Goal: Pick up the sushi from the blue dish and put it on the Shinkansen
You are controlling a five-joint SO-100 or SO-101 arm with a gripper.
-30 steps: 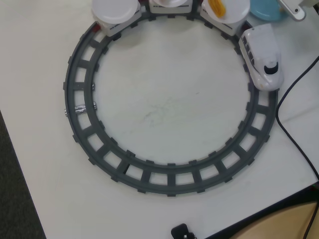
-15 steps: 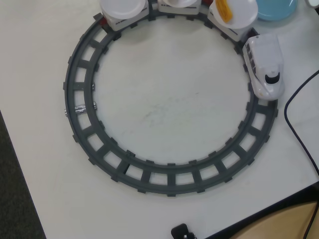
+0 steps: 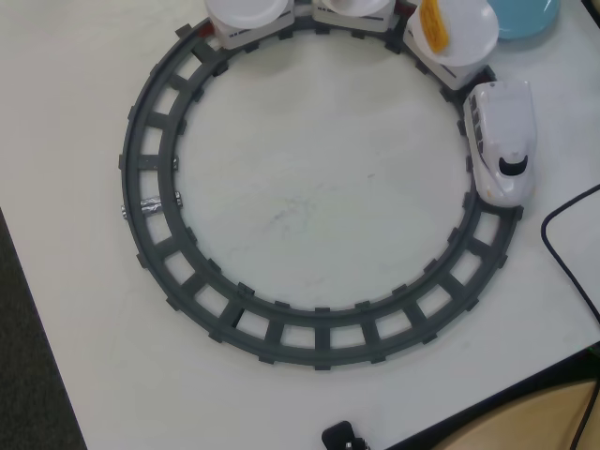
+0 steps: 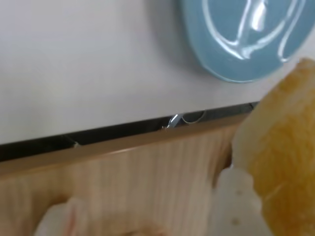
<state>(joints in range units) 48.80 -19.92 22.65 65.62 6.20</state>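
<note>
While my gripper (image 4: 246,162) looks clamped on the sushi (image 4: 283,147) beside the dish (image 4: 236,44), the pick seems done; placing it on the Shinkansen (image 3: 502,141), whose nearest plate (image 3: 464,33) holds an orange piece (image 3: 433,23), remains.

Overhead: Shinkansen (image 3: 503,138) on track's (image 3: 150,159) right, dish (image 3: 525,14) behind.

Bright, even light fills both views; glare streaks the blue dish (image 4: 246,39), and the close wrist foreground blurs.
</note>
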